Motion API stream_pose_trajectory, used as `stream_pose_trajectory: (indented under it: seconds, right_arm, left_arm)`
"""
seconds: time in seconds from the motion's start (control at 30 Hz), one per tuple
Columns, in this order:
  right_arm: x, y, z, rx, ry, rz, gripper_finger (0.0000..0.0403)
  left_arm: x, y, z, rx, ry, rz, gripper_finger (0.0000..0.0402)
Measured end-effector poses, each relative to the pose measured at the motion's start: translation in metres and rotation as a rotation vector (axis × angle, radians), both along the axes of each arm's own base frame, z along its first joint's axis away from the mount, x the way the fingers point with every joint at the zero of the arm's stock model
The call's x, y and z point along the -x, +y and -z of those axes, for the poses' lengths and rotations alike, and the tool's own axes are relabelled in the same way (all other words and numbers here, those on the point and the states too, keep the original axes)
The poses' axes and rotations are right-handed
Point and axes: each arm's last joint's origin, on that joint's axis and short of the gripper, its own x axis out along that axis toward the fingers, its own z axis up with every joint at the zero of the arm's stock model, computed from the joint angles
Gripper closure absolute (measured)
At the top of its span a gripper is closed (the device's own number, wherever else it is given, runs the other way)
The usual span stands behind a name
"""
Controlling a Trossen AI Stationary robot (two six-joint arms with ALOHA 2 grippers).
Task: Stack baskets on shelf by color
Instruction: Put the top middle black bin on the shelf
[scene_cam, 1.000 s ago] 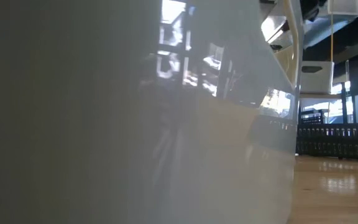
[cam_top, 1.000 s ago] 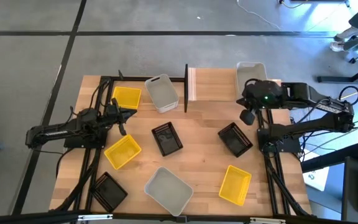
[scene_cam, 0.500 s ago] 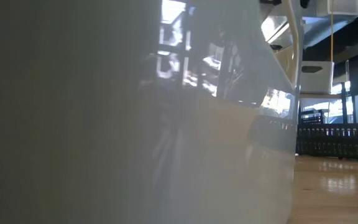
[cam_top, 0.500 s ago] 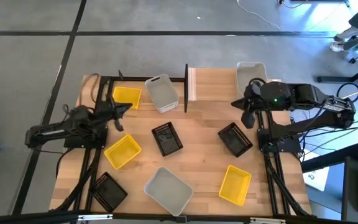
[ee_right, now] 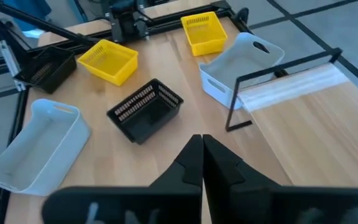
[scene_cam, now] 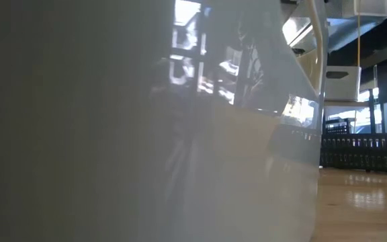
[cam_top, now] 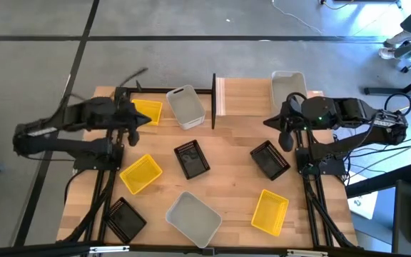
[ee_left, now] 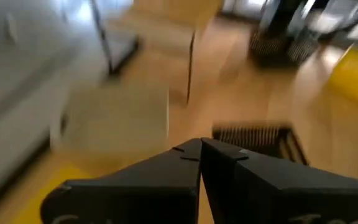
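My left gripper (cam_top: 135, 121) (ee_left: 201, 146) is shut on nothing, raised over the table's far left beside a yellow basket (cam_top: 146, 111). My right gripper (cam_top: 285, 137) (ee_right: 202, 143) is also shut on nothing, held above the table's right side, just beyond a black basket (cam_top: 270, 158). The shelf (cam_top: 245, 96) lies at the far edge with one whitish basket (cam_top: 287, 86) on its right end. Another whitish basket (cam_top: 185, 106) sits left of the shelf's black post (cam_top: 213, 100). The other baskets rest flat on the tabletop.
Scattered on the tabletop are a black basket (cam_top: 191, 158), yellow baskets (cam_top: 140, 173) (cam_top: 270, 211), a whitish basket (cam_top: 193, 218) and a black basket (cam_top: 125, 219). That whitish basket's wall (scene_cam: 146, 134) fills most of the low view. Black frame rails run along both table sides.
My left arm has risen well above the table, and its gripper, still shut, has gone a little toward the far edge. My right hand has shifted slightly toward the table's near edge, also still shut. No basket has moved.
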Motion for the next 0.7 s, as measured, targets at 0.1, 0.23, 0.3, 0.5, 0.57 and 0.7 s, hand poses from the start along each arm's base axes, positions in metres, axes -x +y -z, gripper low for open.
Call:
stream_pose_trajectory:
  seconds: [0.1,0.23,0.3,0.5,0.57,0.7]
  right_arm:
    - [0.0,0.002,0.0,0.003,0.0,-0.017,0.0403]
    - [0.0,0.005,0.0,0.034,0.006,-0.055,0.0403]
    - [0.0,0.005,0.0,0.042,0.008,-0.061,0.0403]
    - [0.0,0.005,0.0,0.057,0.011,-0.07,0.0403]
    - [0.0,0.005,0.0,0.064,0.011,-0.075,0.0403]
    - [0.0,0.005,0.0,0.065,0.009,-0.075,0.0403]
  left_arm:
    - [-0.009,0.002,-0.005,0.185,0.169,-0.11,0.0401]
    - [-0.024,0.003,-0.001,0.35,0.276,-0.169,0.0401]
    - [-0.031,0.003,0.003,0.388,0.303,-0.144,0.0401]
    - [-0.045,0.002,0.01,0.473,0.357,-0.058,0.0401]
    - [-0.047,0.003,0.011,0.469,0.368,-0.059,0.0401]
    - [-0.053,0.004,0.015,0.474,0.394,-0.061,0.0401]
